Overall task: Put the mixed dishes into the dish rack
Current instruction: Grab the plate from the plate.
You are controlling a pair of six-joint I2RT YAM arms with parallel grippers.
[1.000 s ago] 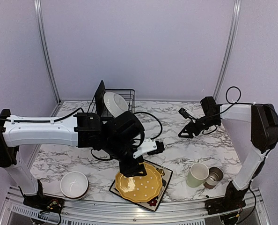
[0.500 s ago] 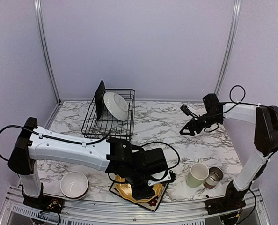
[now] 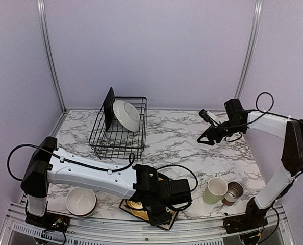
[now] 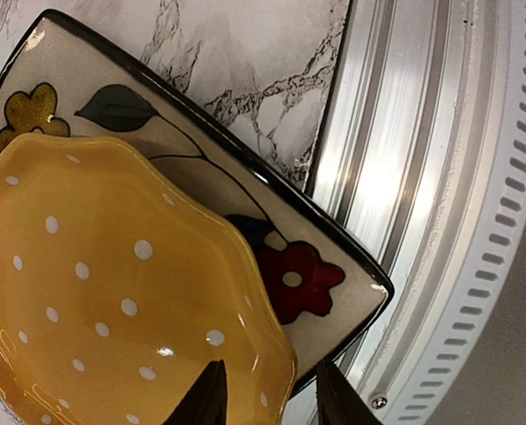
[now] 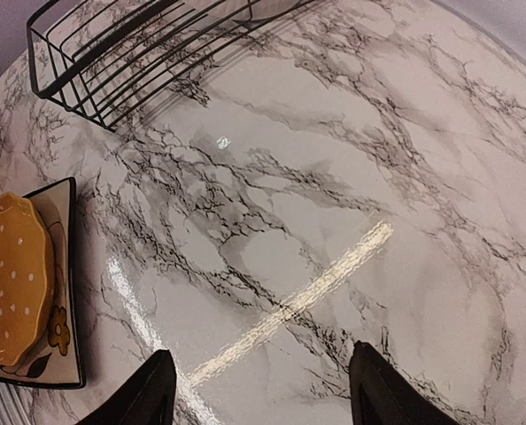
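the left gripper (image 4: 269, 381) was down low at the near edge of the marble table (image 3: 187, 153), over the stack of two plates. the yellow plate (image 4: 112, 292) with white dots lay on top of the square plate (image 4: 329, 266), which had a black rim and a red flower showing at its near corner. in the left wrist view the two fingers (image 4: 212, 394) stood a little apart, with the scalloped edge of the yellow plate between them: one finger was over the yellow plate, the other at its outer edge, above the square plate. whether the pads were pressing on the rim could not be told.

the right gripper (image 5: 267, 394) hung above bare marble on the right side of the table, well apart from the dishes. its fingers were spread and nothing was between them.

the dish rack (image 3: 116, 147) sat at the back left of the table. inside it a black plate (image 3: 109, 106) stood on edge at the left end, and a white dish (image 3: 126, 115) leaned just beside it. a white bowl (image 3: 80, 200) sat on the table near the base of the left arm. the green mug (image 3: 215, 190) and the small cup (image 3: 234, 191) were side by side near the front right.
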